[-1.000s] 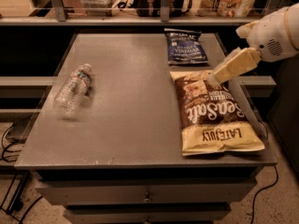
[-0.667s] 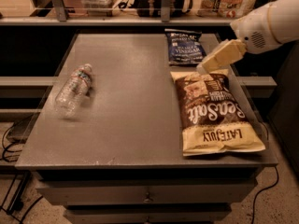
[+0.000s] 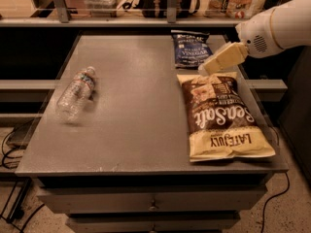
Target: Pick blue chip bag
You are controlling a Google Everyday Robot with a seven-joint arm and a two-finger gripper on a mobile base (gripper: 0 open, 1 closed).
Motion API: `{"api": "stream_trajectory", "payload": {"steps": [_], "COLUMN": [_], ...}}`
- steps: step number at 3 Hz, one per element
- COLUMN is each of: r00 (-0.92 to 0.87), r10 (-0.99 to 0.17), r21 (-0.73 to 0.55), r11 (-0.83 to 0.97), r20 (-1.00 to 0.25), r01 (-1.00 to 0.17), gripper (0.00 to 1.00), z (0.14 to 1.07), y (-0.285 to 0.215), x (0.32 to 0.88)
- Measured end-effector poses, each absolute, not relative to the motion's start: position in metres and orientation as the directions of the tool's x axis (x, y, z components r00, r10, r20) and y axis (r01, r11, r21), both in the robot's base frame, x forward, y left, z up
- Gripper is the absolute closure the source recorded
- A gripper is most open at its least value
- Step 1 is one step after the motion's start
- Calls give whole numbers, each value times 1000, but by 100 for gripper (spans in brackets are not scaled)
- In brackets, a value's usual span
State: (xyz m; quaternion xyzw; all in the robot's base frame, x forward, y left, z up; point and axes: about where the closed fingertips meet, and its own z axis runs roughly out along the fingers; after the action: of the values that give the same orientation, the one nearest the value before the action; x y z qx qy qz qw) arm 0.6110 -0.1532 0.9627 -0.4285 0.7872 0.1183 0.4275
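Observation:
The blue chip bag (image 3: 190, 49) lies flat at the far right of the grey table (image 3: 131, 101), dark blue with white lettering. My gripper (image 3: 204, 71) comes in from the right on a white arm and hovers just in front of the bag's near right corner, over the far end of the big brown-and-yellow Sea Salt bag (image 3: 221, 116). It is above the table and holds nothing that I can see.
A clear plastic water bottle (image 3: 75, 92) lies on its side at the left of the table. A shelf with packages and a rail runs behind the table (image 3: 165, 18). Drawers sit under the table's front edge.
The arm and gripper have moved back and to the left, from over the Sea Salt bag's right side toward the blue chip bag. The bags and bottle have not moved.

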Motion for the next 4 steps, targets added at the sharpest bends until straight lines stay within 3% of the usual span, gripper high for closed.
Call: {"api": "stream_trajectory", "payload": {"steps": [2,4], "r00": [-340,-393], "r10": [-381,-313], "r21": [-45,3], "r11": [720,779], "r20": [-860,-865], "r01": [-692,-627], "gripper": [0,0], "z": [933,896], "y": [-156,-166], "x": [667,725]}}
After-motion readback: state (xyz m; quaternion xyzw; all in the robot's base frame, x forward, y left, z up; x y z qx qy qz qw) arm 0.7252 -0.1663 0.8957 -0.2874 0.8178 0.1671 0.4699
